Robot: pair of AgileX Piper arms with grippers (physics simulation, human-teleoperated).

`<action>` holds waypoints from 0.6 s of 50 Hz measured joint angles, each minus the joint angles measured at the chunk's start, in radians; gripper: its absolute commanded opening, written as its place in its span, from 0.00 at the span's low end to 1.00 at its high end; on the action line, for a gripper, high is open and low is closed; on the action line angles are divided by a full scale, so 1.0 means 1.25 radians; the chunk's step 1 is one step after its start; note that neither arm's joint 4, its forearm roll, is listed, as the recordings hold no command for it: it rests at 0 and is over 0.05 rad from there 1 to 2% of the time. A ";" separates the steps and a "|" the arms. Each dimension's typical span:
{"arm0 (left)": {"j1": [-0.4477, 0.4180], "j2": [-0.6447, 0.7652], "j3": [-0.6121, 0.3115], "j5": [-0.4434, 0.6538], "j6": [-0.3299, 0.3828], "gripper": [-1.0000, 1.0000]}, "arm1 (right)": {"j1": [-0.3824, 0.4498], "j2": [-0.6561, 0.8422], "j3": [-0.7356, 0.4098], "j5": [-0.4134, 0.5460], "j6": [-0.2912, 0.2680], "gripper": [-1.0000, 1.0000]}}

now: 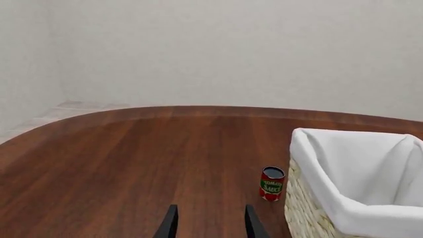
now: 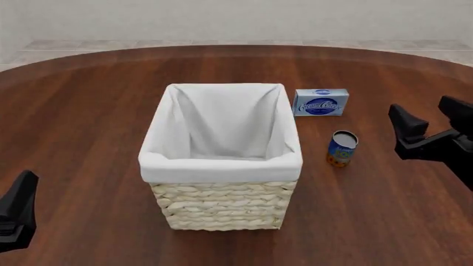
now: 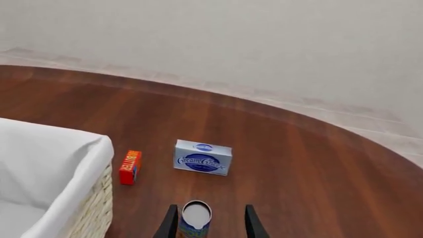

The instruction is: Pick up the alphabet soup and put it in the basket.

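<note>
The alphabet soup (image 2: 342, 148) is a small blue can with an orange-yellow band, standing upright on the table to the right of the basket (image 2: 221, 166). In the right wrist view the alphabet soup (image 3: 195, 217) shows in line with the gap of my right gripper (image 3: 210, 223), which is open with nothing held. From the front, the right gripper (image 2: 430, 115) hangs to the right of the can and apart from it. My left gripper (image 1: 210, 225) is open and empty, low at the front left, well away from the basket (image 1: 357, 193).
A blue-and-white cream cheese box (image 2: 320, 102) lies beyond the can. A red butter box (image 3: 130, 167) lies beside the basket's far right corner. A red tomato sauce can (image 1: 272, 183) stands by the basket's far side.
</note>
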 measured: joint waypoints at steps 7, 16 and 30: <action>0.000 0.000 0.000 0.000 -0.001 1.00 | 0.006 0.033 -0.010 -0.017 0.005 1.00; 0.001 0.000 0.000 0.000 -0.002 1.00 | 0.010 0.075 -0.019 -0.040 0.011 1.00; 0.002 0.000 0.000 0.001 -0.002 1.00 | 0.014 0.135 -0.028 -0.071 0.019 1.00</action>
